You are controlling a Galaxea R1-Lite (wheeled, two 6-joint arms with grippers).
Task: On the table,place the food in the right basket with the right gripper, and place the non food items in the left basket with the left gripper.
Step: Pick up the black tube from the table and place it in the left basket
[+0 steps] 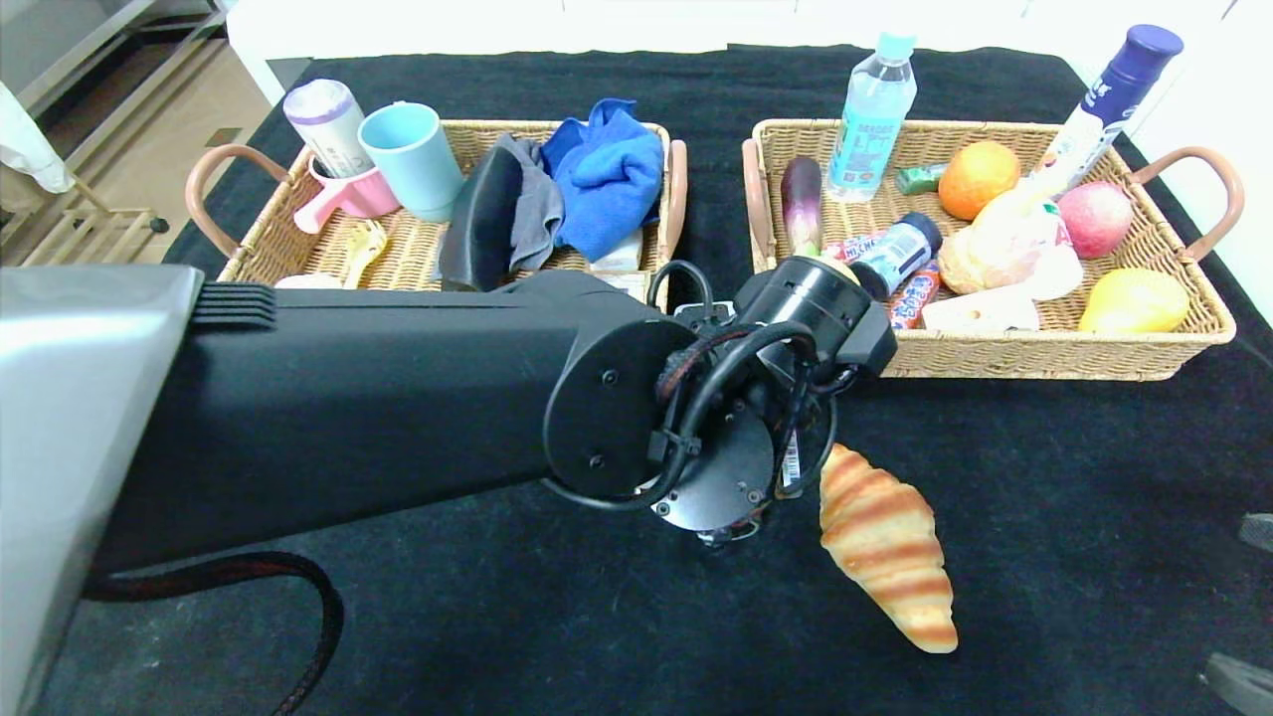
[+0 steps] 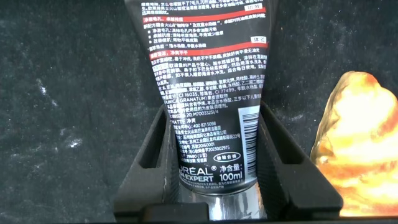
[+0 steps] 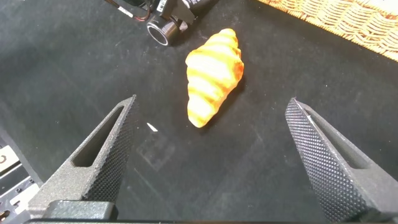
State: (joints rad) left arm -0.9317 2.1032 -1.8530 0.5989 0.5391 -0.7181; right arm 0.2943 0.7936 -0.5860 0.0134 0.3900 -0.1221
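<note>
My left gripper [image 2: 211, 109] points down at the table middle and is shut on a black L'Oreal tube [image 2: 205, 81], whose sides touch both fingers. In the head view the left wrist [image 1: 736, 438] hides most of the tube [image 1: 791, 462]. A striped croissant [image 1: 885, 547] lies on the black cloth just right of that gripper; it also shows in the left wrist view [image 2: 357, 146]. My right gripper [image 3: 211, 102] is open and empty, hovering above the cloth a little short of the croissant [image 3: 213, 78]. In the head view only its fingers [image 1: 1255, 532] show, at the right edge.
The left wicker basket [image 1: 239, 268] holds cups, a blue cloth [image 1: 607, 174] and a dark iron. The right wicker basket [image 1: 1044, 358] holds fruit, an eggplant, bottles and snacks. The left forearm [image 1: 348, 398] crosses the front left of the table.
</note>
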